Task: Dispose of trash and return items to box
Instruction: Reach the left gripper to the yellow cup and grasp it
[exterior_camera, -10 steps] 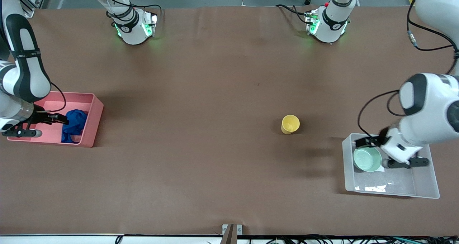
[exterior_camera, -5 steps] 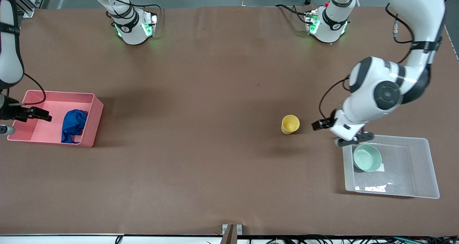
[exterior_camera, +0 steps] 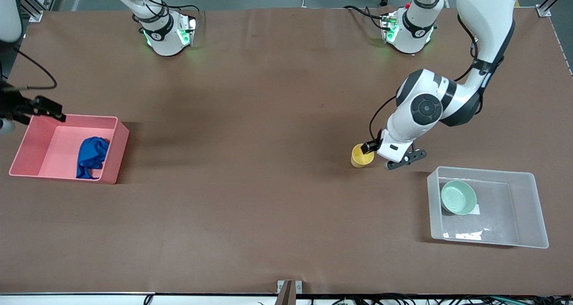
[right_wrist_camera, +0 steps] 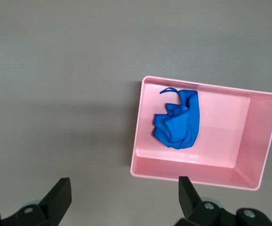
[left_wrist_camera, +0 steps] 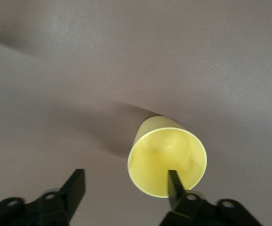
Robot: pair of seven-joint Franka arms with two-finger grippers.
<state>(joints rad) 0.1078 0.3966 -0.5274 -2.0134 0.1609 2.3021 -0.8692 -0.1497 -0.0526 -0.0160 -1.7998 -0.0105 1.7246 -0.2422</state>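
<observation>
The yellow cup (exterior_camera: 361, 155) stands upright on the brown table. My left gripper (exterior_camera: 387, 155) is open at the cup. In the left wrist view, one of its fingers (left_wrist_camera: 174, 182) is over the cup (left_wrist_camera: 166, 155) mouth and the other is over bare table; the gripper (left_wrist_camera: 126, 174) holds nothing. The mint-green bowl (exterior_camera: 458, 197) sits in the clear box (exterior_camera: 532, 206). The blue cloth (exterior_camera: 91, 156) lies in the pink bin (exterior_camera: 114, 157). My right gripper (exterior_camera: 27, 117) is open and empty, up over the table's edge beside the pink bin (right_wrist_camera: 197, 169), with the cloth (right_wrist_camera: 178, 120) in its view.
The two arm bases (exterior_camera: 168, 34) (exterior_camera: 407, 32) stand along the table's edge farthest from the front camera. The box is at the left arm's end, the pink bin at the right arm's end. A white label (exterior_camera: 474, 209) lies on the box bottom by the bowl.
My left gripper left the box, with the bowl staying inside, and moved over to the yellow cup. My right gripper rose out of the pink bin, leaving the cloth there.
</observation>
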